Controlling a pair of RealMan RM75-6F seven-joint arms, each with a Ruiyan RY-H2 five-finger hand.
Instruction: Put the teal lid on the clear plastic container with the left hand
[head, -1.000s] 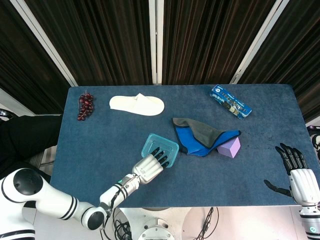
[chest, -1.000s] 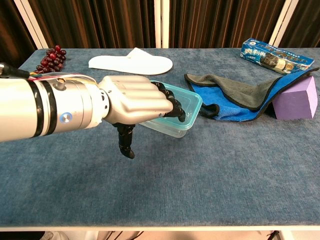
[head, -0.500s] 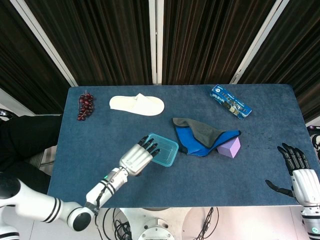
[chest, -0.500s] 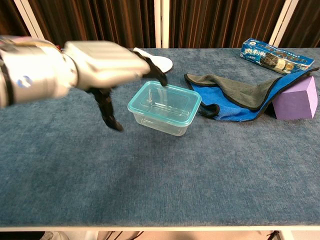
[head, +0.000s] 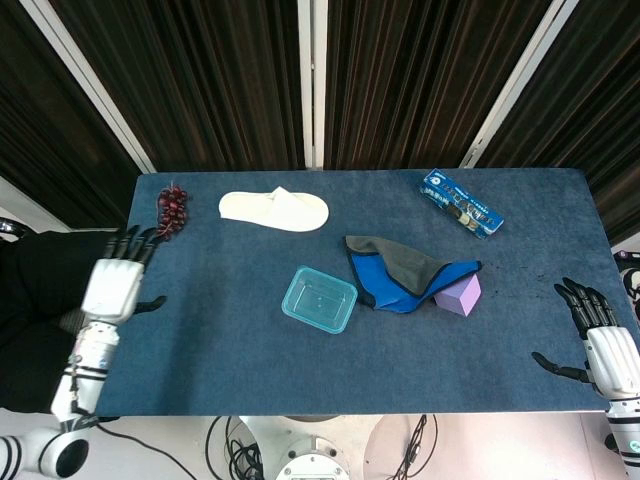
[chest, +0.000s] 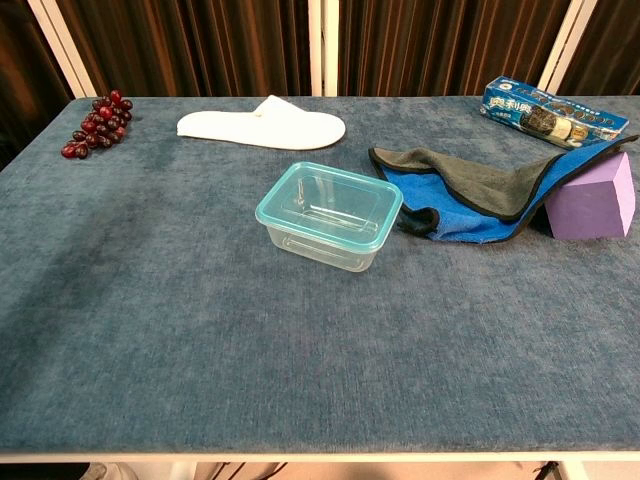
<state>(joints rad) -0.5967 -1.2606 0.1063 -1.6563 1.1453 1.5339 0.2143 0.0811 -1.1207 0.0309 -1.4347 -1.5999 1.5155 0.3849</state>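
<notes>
Your left hand (head: 112, 285) pulled back to table edge, fingers spread, holding nothing; lid (chest: 329, 204) sits on container (chest: 318, 245) far to its right; task looks finished

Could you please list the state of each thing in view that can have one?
Teal lid: seated on the container, level.
Clear plastic container: closed, upright on the table.
Blue and grey cloth: crumpled, draped against the purple block.
Left robot hand: open, holding nothing, at the table's edge.
Right robot hand: open, holding nothing.
</notes>
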